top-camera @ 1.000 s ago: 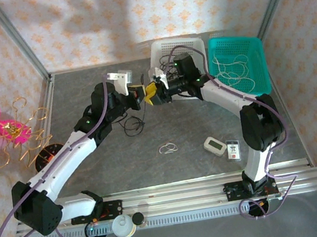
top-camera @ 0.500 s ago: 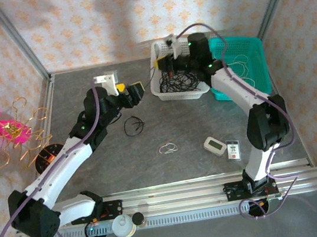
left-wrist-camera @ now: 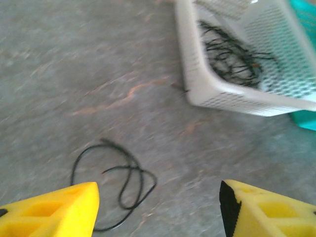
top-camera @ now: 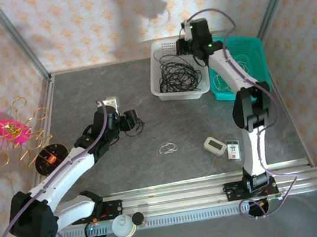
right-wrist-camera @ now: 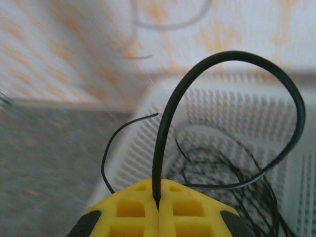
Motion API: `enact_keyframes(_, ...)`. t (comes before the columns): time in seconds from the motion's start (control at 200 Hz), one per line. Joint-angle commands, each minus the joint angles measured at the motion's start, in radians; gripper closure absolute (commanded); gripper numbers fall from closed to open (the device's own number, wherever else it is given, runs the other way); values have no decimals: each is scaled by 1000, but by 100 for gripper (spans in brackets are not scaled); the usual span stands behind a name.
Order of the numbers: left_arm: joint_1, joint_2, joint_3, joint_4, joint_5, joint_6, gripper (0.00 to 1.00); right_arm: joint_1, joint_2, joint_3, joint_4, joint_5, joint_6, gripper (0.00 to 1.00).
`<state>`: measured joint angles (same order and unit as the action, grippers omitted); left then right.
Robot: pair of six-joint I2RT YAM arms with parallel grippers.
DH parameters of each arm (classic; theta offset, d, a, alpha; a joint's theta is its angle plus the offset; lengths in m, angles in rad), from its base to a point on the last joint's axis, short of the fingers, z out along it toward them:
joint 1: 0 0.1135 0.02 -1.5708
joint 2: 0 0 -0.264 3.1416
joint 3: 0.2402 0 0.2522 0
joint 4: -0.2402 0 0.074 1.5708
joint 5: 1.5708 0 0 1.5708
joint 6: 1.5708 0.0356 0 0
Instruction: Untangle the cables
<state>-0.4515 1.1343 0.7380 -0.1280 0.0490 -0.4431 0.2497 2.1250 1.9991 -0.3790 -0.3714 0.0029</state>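
parted from each other since a second ago, right gripper (right-wrist-camera: 159,197) clamps a black cable (right-wrist-camera: 159,148) over the white basket's (top-camera: 156,86) far side, while left gripper (left-wrist-camera: 158,207), jaws apart, hovers nearest the loose cable (left-wrist-camera: 123,177) lying left of that basket.

This is a robotics lab test cell rather than a lived-in room. A grey stone-look table (top-camera: 155,172) is boxed in by bare aluminium posts (top-camera: 17,38) and flat wall panels (top-camera: 73,30) papered with an orange floral print, like a backdrop. Two white robot arms, the left arm (top-camera: 65,171) and the right arm (top-camera: 252,113), are bolted to a slotted aluminium rail (top-camera: 181,188) along the table's near edge. Staged props sit toward the far right corner: a white basket (top-camera: 182,96) of tangled black cable (top-camera: 177,75) and a teal basket (top-camera: 255,44).
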Motion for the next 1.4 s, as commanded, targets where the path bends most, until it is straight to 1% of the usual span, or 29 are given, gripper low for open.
enact_keyframes(0.0, 1, 54, -34, -74, -126, -79, 35, 4, 44, -13, -75, 47, -11, 98)
enact_keyframes(0.025, 2, 76, -36, -83, -140, -91, 36, 5, 45, -22, -69, 47, -9, 92)
enact_keyframes(0.065, 2, 115, -31, -100, -160, -111, 38, 6, 40, -38, -58, 61, -4, 78)
enact_keyframes(0.095, 2, 147, -25, -113, -164, -125, 39, 6, 30, -50, -50, 72, -3, 73)
enact_keyframes(0.135, 3, 186, -16, -129, -167, -137, 39, 6, 12, -66, -39, 79, -6, 68)
enact_keyframes(0.175, 3, 215, -16, -140, -178, -190, 39, 6, -12, -80, -31, 88, -8, 64)
enact_keyframes(0.285, 3, 239, -55, -105, -185, -272, 36, 6, -118, -162, 8, 112, -11, 57)
enact_keyframes(0.425, 3, 288, -79, -34, -132, -331, 36, 7, -281, -330, 107, 107, 11, 55)
enact_keyframes(0.516, 3, 336, -76, 6, -106, -364, 40, 13, -359, -417, 155, 89, 24, 55)
enact_keyframes(0.631, 3, 399, -56, 28, -129, -407, 45, 23, -417, -488, 172, 81, 31, 56)
enact_keyframes(0.751, 2, 465, -8, 40, -139, -426, 49, 32, -443, -536, 174, 67, 26, 57)
enact_keyframes(0.826, 1, 500, 20, 32, -152, -433, 57, 34, -451, -556, 171, 57, 24, 57)
enact_keyframes(0.896, 2, 513, 27, 25, -175, -442, 77, 36, -459, -571, 172, 50, 25, 57)
enact_keyframes(0.931, 1, 510, 26, 27, -184, -443, 83, 37, -466, -577, 176, 47, 28, 57)
enact_keyframes(1.046, 0, 467, 16, 21, -239, -442, 100, 38, -495, -596, 194, 38, 39, 57)
enact_keyframes(1.166, -14, 338, -40, 97, -313, -399, 100, 49, -562, -665, 278, -7, 75, 60)
enact_keyframes(1.221, -23, 267, -60, 133, -336, -353, 100, 65, -607, -733, 352, 11, 141, 60)
enact_keyframes(1.256, -28, 227, -68, 150, -341, -319, 100, 75, -635, -788, 410, -2, 215, 59)
enact_keyframes(1.316, -35, 164, -72, 163, -338, -249, 100, 86, -665, -848, 469, -86, 324, 58)
enact_keyframes(1.351, -41, 129, -74, 165, -339, -211, 100, 96, -666, -868, 483, -181, 373, 59)
enact_keyframes(1.391, -45, 90, -76, 163, -334, -177, 100, 116, -668, -901, 519, -255, 406, 61)
